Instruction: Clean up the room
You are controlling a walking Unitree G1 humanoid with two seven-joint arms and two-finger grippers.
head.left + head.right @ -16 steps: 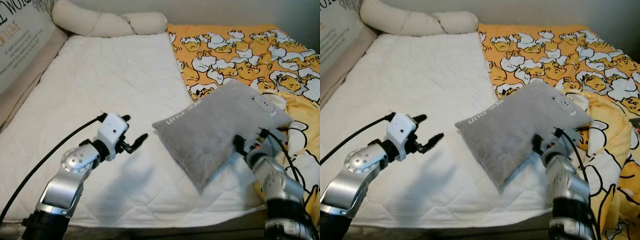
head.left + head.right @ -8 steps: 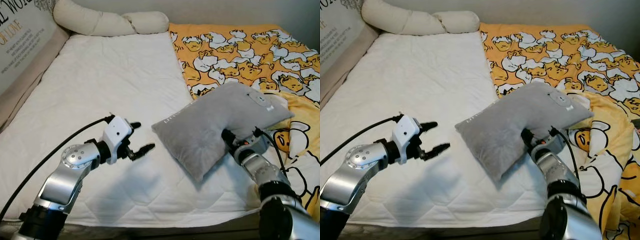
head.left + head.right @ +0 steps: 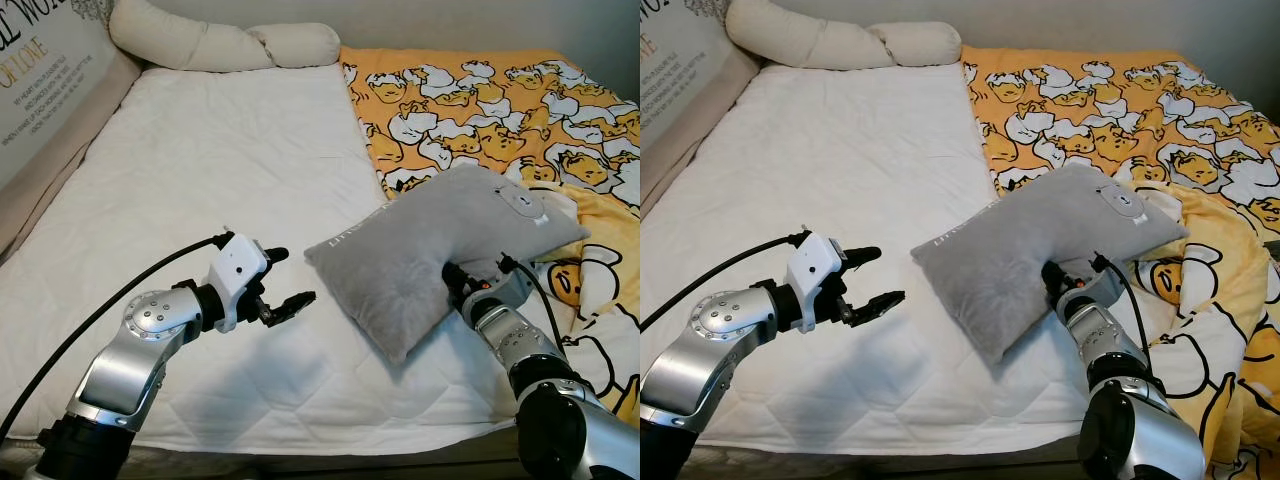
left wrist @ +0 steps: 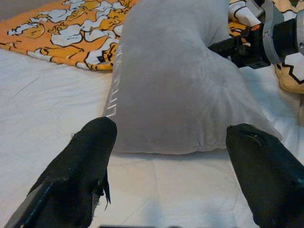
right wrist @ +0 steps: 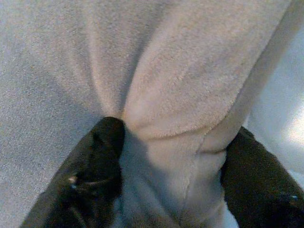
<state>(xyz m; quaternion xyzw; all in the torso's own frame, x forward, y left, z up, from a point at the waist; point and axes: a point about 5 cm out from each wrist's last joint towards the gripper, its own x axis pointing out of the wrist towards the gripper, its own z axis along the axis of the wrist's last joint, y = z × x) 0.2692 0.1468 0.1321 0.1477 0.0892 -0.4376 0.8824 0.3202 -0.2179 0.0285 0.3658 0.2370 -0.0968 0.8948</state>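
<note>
A grey pillow (image 3: 430,248) lies tilted on the white mattress (image 3: 200,180), its right part over the yellow duck blanket (image 3: 480,100). My right gripper (image 3: 452,279) is shut on the pillow's near edge; in the right wrist view both black fingers (image 5: 97,166) pinch a fold of the grey fabric (image 5: 161,118). My left gripper (image 3: 285,280) hovers open just left of the pillow's left corner. In the left wrist view its two fingertips (image 4: 90,156) frame the pillow (image 4: 175,90), with the right gripper (image 4: 247,50) beyond it.
A long cream bolster (image 3: 220,45) lies along the head of the bed. A padded side board with printed text (image 3: 40,90) runs along the left. The yellow blanket is bunched at the right edge (image 3: 600,290).
My right gripper has pushed further into the pillow's edge and folded it inward. My left gripper has moved right, closer to the pillow's corner.
</note>
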